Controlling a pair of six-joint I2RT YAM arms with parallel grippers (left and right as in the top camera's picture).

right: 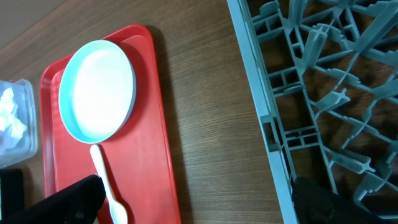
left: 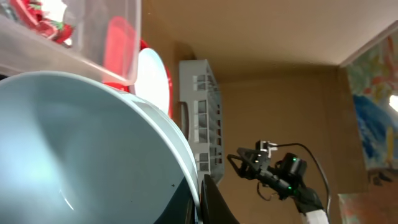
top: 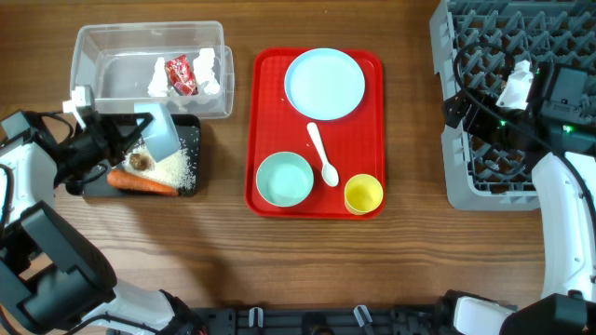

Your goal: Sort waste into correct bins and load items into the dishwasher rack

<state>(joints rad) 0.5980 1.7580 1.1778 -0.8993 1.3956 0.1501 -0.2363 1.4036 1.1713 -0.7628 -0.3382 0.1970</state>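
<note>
The left gripper (top: 126, 132) clamps the pale blue bowl (top: 160, 130), tilted over the black tray (top: 197, 154) of rice (top: 172, 169), carrot (top: 142, 182) and brown lump (top: 141, 161). The clear tub (top: 121, 74) holds napkins (top: 209, 67) and a red wrapper (top: 179, 74). The right gripper (top: 459, 104) gapes empty over the rack (top: 484, 56).

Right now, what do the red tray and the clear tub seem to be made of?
The red tray looks like moulded plastic: uniform colour, slight sheen, raised rim. The clear tub seems to be glossy plastic: see-through walls, rounded corners.
</note>
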